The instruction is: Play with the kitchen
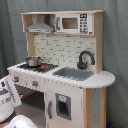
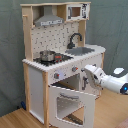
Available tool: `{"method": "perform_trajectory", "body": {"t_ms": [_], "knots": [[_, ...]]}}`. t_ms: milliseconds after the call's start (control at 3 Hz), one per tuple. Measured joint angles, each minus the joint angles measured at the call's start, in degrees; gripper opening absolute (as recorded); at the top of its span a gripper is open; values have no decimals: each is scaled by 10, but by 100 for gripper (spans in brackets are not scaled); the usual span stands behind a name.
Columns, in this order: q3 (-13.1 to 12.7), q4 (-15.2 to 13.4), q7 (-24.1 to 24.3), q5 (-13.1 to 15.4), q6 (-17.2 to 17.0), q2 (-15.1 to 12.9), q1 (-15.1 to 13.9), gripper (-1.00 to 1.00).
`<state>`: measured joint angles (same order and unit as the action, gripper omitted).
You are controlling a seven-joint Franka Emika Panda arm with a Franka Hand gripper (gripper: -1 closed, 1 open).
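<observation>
Standing at the tall white and light-wood toy play kitchen [image 2: 60, 60], the white robot arm's end effector [image 2: 89, 74] sits right at the front panel in the second exterior view, just beside the row of grey knobs [image 2: 74, 69] and above the white oven door [image 2: 70, 104]. That door hangs open, swung sideways and outward, its top edge just below the end effector and toward the second exterior view's left. Whether the end effector is spread or pressed together, I cannot tell; no object is visibly held.

Key relation: the kitchen lies to the second exterior view's left of the end effector, arm reaching in from the right. The door's long edge runs across the kitchen front, roughly level, so my guess is the next move works along the front face, either the door edge below or the knobs beside.

On the worktop [image 2: 95, 50] the small metal pot [image 2: 47, 55] sits on the black stovetop [image 2: 55, 58], the black faucet [image 2: 75, 39] curves over the grey sink [image 2: 80, 50], all well above and behind the end effector. In the first exterior view only a white part of the arm [image 1: 9, 95] shows at the lower left, near the stove side of the kitchen [image 1: 65, 65].
</observation>
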<state>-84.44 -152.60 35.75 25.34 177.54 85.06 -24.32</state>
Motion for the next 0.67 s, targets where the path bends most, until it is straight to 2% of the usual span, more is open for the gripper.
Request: {"method": "perform_trajectory", "body": {"t_ms": [667], "knots": [[53, 1, -128, 0, -16, 0, 29, 100]]}}
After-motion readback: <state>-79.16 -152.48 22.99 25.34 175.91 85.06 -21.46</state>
